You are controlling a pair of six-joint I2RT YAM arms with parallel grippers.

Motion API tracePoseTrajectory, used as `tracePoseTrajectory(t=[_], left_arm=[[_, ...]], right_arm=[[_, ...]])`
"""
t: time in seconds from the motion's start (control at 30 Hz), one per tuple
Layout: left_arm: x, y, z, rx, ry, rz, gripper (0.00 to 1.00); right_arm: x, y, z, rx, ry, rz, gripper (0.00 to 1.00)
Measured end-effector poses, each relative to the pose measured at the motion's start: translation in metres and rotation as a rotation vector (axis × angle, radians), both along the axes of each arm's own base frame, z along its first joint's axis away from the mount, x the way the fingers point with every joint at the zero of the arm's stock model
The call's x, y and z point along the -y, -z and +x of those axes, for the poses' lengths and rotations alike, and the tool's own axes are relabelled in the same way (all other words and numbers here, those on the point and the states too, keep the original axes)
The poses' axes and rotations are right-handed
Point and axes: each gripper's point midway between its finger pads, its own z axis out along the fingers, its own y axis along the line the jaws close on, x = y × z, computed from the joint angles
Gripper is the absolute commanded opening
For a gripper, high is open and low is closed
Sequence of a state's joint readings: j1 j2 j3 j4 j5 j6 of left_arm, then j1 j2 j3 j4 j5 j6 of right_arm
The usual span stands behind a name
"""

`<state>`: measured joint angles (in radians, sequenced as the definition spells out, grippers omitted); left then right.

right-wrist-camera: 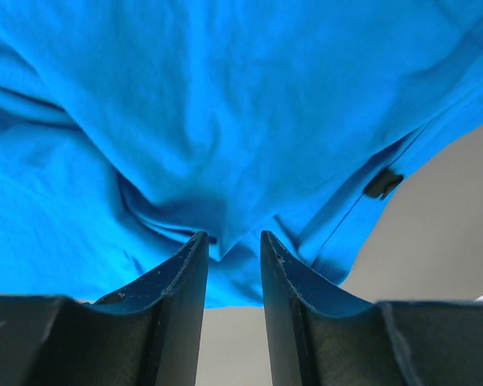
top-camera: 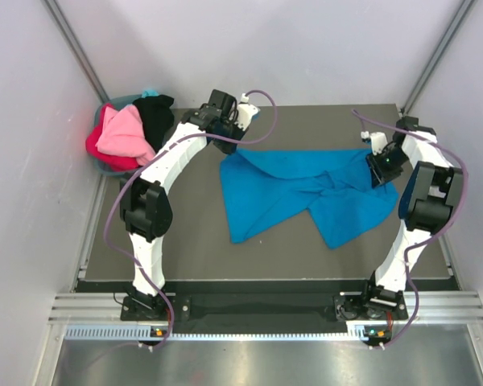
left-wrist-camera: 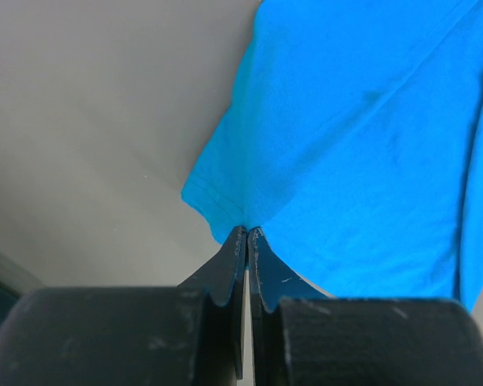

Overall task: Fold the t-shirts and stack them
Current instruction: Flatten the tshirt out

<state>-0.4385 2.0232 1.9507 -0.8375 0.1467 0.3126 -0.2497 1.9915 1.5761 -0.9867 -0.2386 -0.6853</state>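
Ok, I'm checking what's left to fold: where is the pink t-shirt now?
Top view: the pink t-shirt sits in the basket at far left, between the red t-shirt and black t-shirt.

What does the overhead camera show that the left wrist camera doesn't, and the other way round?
Only overhead: the whole teal basket of pink, red and black shirts, and the right gripper at the right edge of the blue t-shirt. Only left wrist: close up, the left gripper pinched shut on its hem. Both: that shirt and the dark table.
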Motion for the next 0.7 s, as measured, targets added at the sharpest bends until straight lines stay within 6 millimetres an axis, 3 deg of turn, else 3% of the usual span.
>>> tracePoseTrajectory(t=[0.17, 0.7], left_arm=[[-0.001, 0.000, 0.000, 0.002, -0.004, 0.004, 0.03], [0.000, 0.005, 0.001, -0.007, -0.003, 0.008, 0.03]], right_arm=[[-0.002, -0.002, 0.005, 0.006, -0.006, 0.029, 0.35], [-0.008, -0.005, -0.013, -0.046, 0.002, 0.139, 0.36]])
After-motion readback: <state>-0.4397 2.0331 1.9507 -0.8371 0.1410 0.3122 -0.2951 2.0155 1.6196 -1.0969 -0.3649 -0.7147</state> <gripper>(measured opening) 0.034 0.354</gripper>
